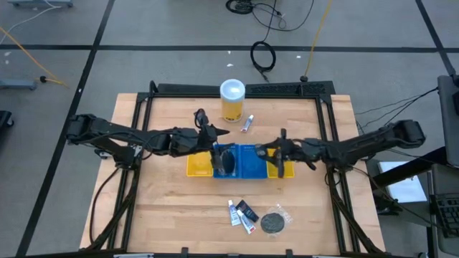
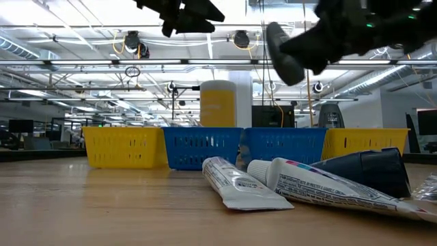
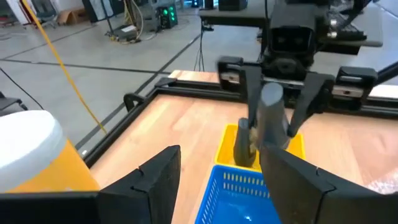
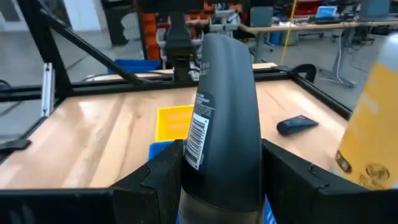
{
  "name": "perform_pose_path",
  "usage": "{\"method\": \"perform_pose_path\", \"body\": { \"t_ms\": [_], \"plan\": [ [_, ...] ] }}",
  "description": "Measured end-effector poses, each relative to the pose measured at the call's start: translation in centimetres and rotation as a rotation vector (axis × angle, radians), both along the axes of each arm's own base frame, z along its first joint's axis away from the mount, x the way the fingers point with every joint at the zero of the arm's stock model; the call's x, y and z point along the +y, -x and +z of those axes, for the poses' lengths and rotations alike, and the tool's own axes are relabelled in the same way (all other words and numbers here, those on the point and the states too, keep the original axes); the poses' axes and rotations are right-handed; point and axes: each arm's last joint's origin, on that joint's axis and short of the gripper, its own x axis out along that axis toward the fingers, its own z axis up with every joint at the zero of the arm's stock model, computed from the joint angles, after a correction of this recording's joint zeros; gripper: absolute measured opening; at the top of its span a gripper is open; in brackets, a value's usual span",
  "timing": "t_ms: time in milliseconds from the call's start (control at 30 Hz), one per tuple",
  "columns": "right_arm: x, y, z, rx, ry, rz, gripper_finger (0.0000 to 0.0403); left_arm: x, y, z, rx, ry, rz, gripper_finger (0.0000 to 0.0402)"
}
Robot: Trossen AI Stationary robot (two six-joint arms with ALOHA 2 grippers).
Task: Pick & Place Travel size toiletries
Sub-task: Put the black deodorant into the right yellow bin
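While the right claw (image 4: 221, 180) hangs above the yellow and blue trays (image 1: 240, 163), closed on a dark tube (image 4: 225, 118), the task looks partly done: one dark oval piece (image 1: 226, 160) already lies in a blue tray, just below the left claw (image 3: 217, 186), which stands open and empty. Left on the tabletop (image 1: 165, 215), well apart from both claws, are white tubes (image 1: 234, 213), a wrapped black disc (image 1: 272, 221) and a small tube (image 1: 248, 122) beside the yellow canister (image 1: 232, 100).

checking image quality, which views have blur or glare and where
Low view: ceiling lights glare bright, and the near white tube is soft. Right wrist view: the dark tube fills the middle of the frame, and the yellow canister at the edge is blurred. Left wrist view: the canister's white lid is washed out.
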Motion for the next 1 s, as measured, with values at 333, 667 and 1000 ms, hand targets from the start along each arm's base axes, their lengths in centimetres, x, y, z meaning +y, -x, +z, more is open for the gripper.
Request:
{"method": "perform_pose_path", "body": {
  "t_ms": [333, 667, 1000],
  "plan": [
    [1.4, 4.5, -3.3, -0.013, -0.004, -0.077, 0.0174, 0.1, 0.0, 0.0, 0.001, -0.005, 0.01, 0.0207],
    [1.9, 6.1, -5.1, 0.012, -0.024, -0.057, 0.0174, 0.1, 0.0, 0.0, 0.0, -0.003, 0.01, 0.0207],
    [2.2, 7.0, -6.4, 0.009, -0.059, -0.026, 0.0174, 0.1, 0.0, 0.0, -0.002, -0.001, 0.01, 0.0207]
  ]
}}
